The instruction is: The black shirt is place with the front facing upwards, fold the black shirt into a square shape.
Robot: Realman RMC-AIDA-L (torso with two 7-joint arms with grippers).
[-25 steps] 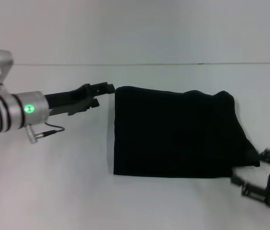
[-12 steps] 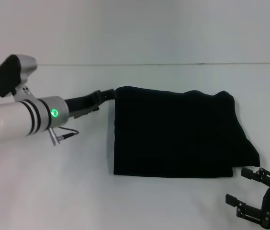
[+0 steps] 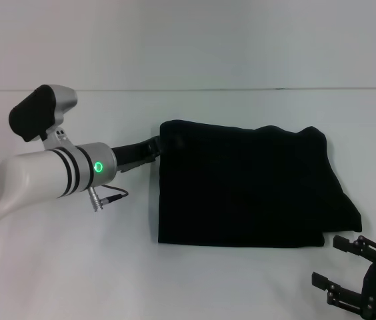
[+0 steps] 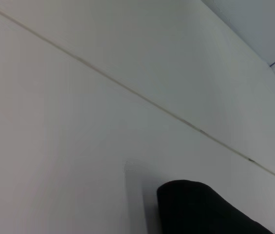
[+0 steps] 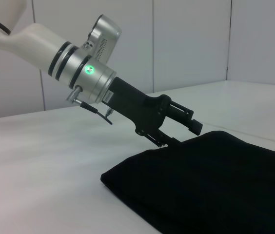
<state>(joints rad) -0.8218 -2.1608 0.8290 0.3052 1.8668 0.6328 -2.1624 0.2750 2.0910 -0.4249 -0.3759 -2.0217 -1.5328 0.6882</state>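
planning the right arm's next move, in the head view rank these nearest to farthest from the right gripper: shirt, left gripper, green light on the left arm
Measured from the right gripper, at the table's near right corner:
1. Shirt: its near right corner lies just beside it.
2. Left gripper: at the shirt's far left corner.
3. Green light: farther left, on the left arm.

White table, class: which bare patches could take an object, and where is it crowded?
The table lies bare in front of the left arm, and behind the black shirt. Crowded: the shirt's far-left corner, where the left gripper reaches, and its near-right corner by the open right gripper.
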